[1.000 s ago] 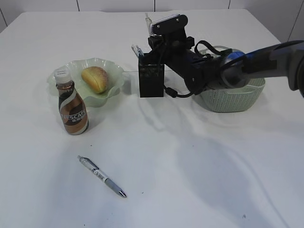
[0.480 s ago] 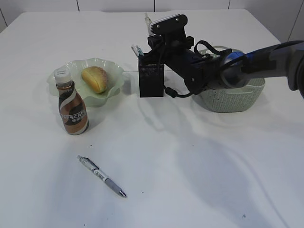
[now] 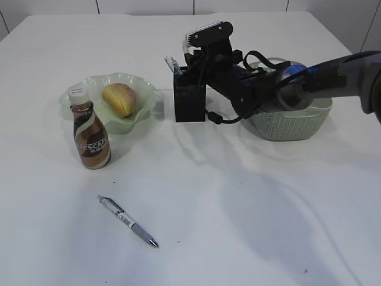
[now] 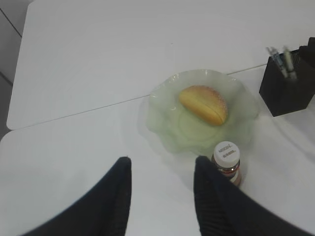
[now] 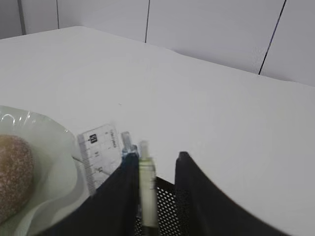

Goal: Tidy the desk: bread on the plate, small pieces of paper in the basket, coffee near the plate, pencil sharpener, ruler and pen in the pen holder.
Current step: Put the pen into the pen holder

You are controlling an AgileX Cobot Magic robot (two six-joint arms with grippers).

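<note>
My right gripper (image 3: 193,64) hangs over the black mesh pen holder (image 3: 190,102), jaws open. A pale green pen (image 5: 146,183) stands blurred against the left finger, clear of the right one, its lower end in the pen holder (image 5: 170,202). The clear ruler (image 5: 98,153) leans there too. The bread (image 3: 119,99) lies on the wavy green plate (image 3: 144,111), with the coffee bottle (image 3: 90,132) just in front. Another pen (image 3: 127,220) lies on the desk (image 3: 238,226). My left gripper (image 4: 161,160) hovers open and empty above the desk beside the coffee (image 4: 227,157). Pencil sharpener and paper pieces are hidden.
The sage-green woven basket (image 3: 293,126) stands right of the pen holder, partly behind my right arm; its inside does not show. In the left wrist view the plate (image 4: 162,109) with bread (image 4: 204,104) lies ahead and the pen holder (image 4: 288,92) at far right.
The right jaws have parted and the pen between them has slid down into the pen holder. The left gripper has not moved.
</note>
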